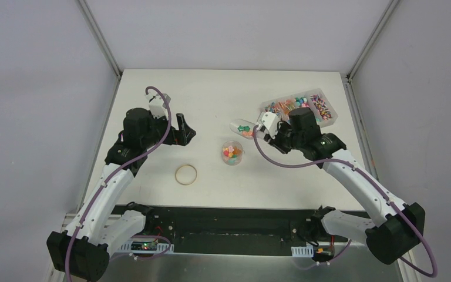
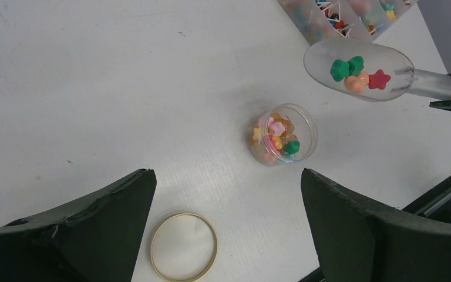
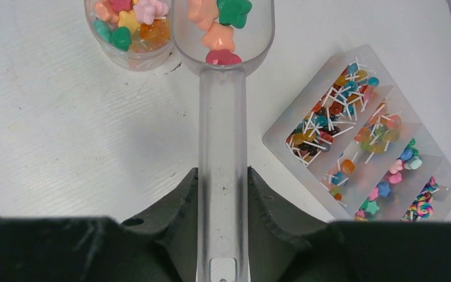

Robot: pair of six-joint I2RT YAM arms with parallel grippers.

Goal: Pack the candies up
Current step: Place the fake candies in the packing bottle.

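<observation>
My right gripper (image 1: 268, 130) (image 3: 222, 194) is shut on the handle of a clear plastic scoop (image 3: 222, 117) (image 2: 358, 69) (image 1: 242, 126). The scoop's bowl holds a few candies (image 3: 218, 35) (image 2: 357, 73), green, orange and red. It hovers just right of a small clear cup (image 1: 232, 153) (image 2: 283, 141) (image 3: 130, 32) partly filled with multicoloured candies. My left gripper (image 1: 183, 132) (image 2: 226, 223) is open and empty, left of the cup.
A clear divided box (image 1: 302, 108) (image 3: 364, 141) of lollipops and sweets sits at the back right. A tan ring (image 1: 186, 174) (image 2: 184, 247) lies on the white table, between my left fingers in the wrist view.
</observation>
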